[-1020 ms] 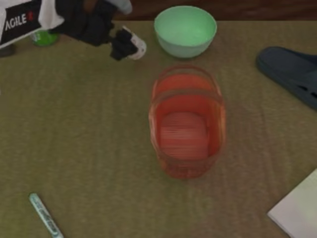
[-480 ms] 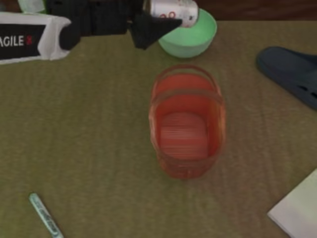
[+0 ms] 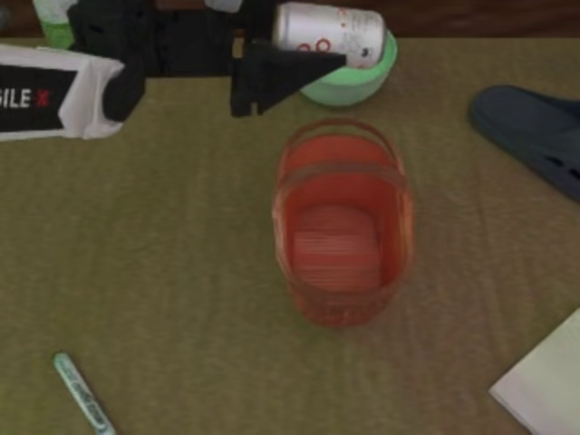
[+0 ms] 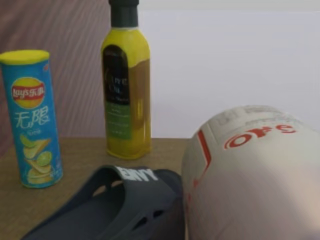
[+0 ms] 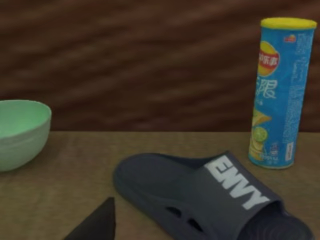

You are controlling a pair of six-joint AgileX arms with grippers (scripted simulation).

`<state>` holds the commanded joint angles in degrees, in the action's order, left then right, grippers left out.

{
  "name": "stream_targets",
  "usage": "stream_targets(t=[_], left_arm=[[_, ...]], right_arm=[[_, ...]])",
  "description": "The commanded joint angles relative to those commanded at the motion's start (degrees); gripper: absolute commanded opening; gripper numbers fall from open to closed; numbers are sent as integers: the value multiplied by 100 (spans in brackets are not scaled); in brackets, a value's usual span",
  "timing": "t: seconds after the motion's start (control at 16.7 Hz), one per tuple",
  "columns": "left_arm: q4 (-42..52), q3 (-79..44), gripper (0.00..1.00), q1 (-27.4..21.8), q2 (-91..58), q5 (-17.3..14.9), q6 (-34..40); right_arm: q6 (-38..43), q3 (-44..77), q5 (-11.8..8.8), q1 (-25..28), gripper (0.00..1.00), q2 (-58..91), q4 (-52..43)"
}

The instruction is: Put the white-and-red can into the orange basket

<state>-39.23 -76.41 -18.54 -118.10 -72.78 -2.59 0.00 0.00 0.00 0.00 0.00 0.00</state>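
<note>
My left gripper (image 3: pixel 308 50) is shut on the white-and-red can (image 3: pixel 331 32), which lies on its side in the air over the mint-green bowl's near rim, at the back of the table. The can (image 4: pixel 255 175) fills the lower right of the left wrist view, red marks showing. The orange basket (image 3: pixel 343 299) stands upright at the table's middle, handle arched across it, a short way in front of the held can. My right arm is out of the top view; a dark edge of its gripper (image 5: pixel 97 225) shows in the right wrist view.
A mint-green bowl (image 3: pixel 362 82) sits behind the basket. A dark slipper (image 3: pixel 530 136) lies at the right, a white sheet (image 3: pixel 544 381) at the front right, a teal pen (image 3: pixel 82 394) at the front left. A green can (image 3: pixel 54 23) stands back left. A chips tube (image 4: pixel 32 117) and yellow bottle (image 4: pixel 126 85) stand beyond.
The left gripper has lifted the can from the back left of the table and carried it right, over the green bowl. The basket has not moved.
</note>
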Motion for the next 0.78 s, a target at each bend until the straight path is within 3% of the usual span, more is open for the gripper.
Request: stream_targets(t=[0.36, 0.78], left_arm=[[-87, 5, 0, 32, -112, -4, -12], [-1712, 443, 0, 135, -1200, -15, 16]], right_arm=[[0, 0, 0, 0, 100, 0, 0], [0, 0, 0, 0, 100, 0, 0]])
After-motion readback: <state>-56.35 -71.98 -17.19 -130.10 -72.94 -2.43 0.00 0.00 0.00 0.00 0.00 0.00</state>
